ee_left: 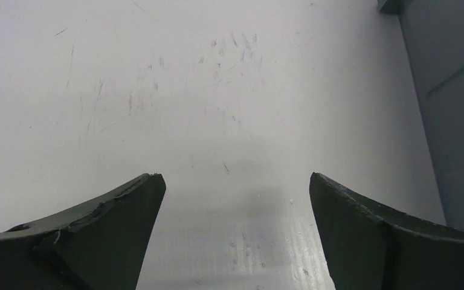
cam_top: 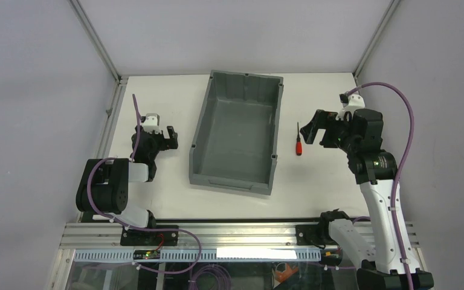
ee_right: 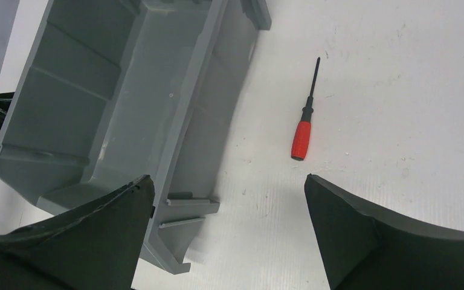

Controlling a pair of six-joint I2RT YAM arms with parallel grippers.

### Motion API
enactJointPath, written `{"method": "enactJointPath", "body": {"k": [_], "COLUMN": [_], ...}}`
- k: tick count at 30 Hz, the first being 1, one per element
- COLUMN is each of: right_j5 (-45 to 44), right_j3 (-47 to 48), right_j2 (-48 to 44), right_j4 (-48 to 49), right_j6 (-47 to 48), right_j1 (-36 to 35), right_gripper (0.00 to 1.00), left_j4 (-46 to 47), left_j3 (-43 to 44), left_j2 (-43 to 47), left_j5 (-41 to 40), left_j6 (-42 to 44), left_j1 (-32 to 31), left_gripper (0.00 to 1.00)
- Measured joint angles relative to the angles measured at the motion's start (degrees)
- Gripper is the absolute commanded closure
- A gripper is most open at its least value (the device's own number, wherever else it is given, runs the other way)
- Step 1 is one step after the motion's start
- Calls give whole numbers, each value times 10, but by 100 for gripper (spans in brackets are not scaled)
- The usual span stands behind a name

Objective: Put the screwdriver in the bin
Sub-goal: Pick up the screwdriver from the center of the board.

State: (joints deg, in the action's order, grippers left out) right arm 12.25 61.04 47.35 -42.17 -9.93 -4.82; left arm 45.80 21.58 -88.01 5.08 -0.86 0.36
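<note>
The screwdriver (cam_top: 299, 142), with a stubby red handle and a thin black shaft, lies on the white table just right of the grey bin (cam_top: 237, 175). The bin holds nothing that I can see. My right gripper (cam_top: 315, 128) is open and empty, raised just right of the screwdriver. In the right wrist view the screwdriver (ee_right: 302, 136) lies ahead between the spread fingers (ee_right: 368, 241), with the bin (ee_right: 66, 121) to its left. My left gripper (cam_top: 170, 136) is open and empty, low over the table left of the bin. The left wrist view shows bare table between its fingers (ee_left: 96, 235).
The bin's outer wall (ee_left: 453, 121) stands at the right edge of the left wrist view. Grey enclosure walls with metal frame posts (cam_top: 99, 45) bound the table at the back and sides. An aluminium rail (cam_top: 229, 232) runs along the near edge.
</note>
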Motion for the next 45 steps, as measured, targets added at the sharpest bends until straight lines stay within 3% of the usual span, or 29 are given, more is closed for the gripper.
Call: {"method": "enactJointPath", "body": {"k": [25, 45], "right_j5": [-2, -63], "right_j3": [5, 189], "right_j2": [-2, 210], "right_j4": [-9, -135], "right_j6": [6, 14], "right_j1": [0, 0], "right_gripper": [1, 4], "left_j4": [0, 0], "left_j3": [0, 0], "left_j2": [0, 0], "left_j5": [0, 0], "left_j6": [0, 0], "left_j1": [0, 0], "left_gripper": [1, 1]}}
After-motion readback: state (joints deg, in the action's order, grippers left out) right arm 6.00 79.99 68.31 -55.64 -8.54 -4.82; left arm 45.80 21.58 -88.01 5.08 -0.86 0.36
